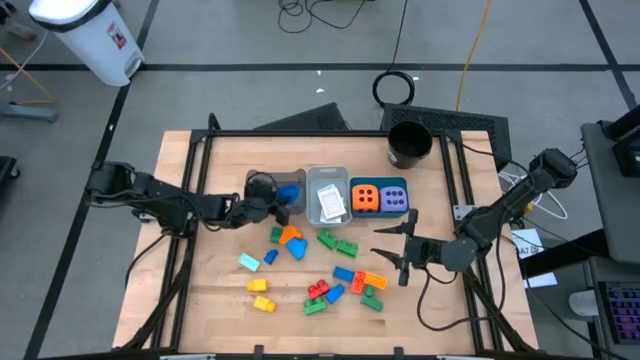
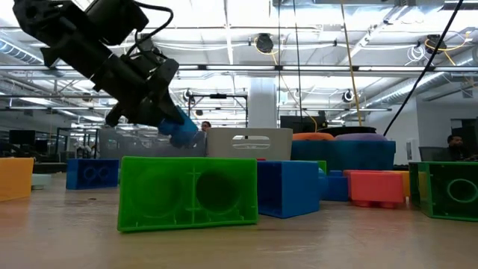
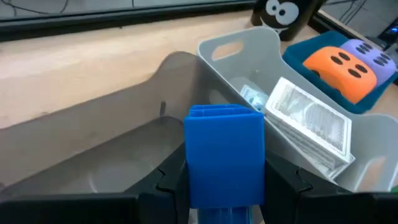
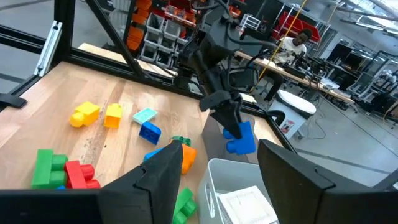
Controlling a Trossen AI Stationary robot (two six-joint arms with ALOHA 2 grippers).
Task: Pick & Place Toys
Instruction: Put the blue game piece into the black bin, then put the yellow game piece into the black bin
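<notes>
Over grey bin [image 1: 262, 182], left hand [image 1: 272, 195] grips blue brick [image 3: 224, 152].

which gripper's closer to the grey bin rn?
Left. The left gripper hangs right over the grey bin, shut on a blue brick. The right gripper is open, off across the table beyond the clear and teal bins, near the loose bricks.

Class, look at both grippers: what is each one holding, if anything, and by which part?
The left gripper holds a blue brick by its two opposite sides, above the grey bin. The right gripper is open and holds nothing.
</notes>
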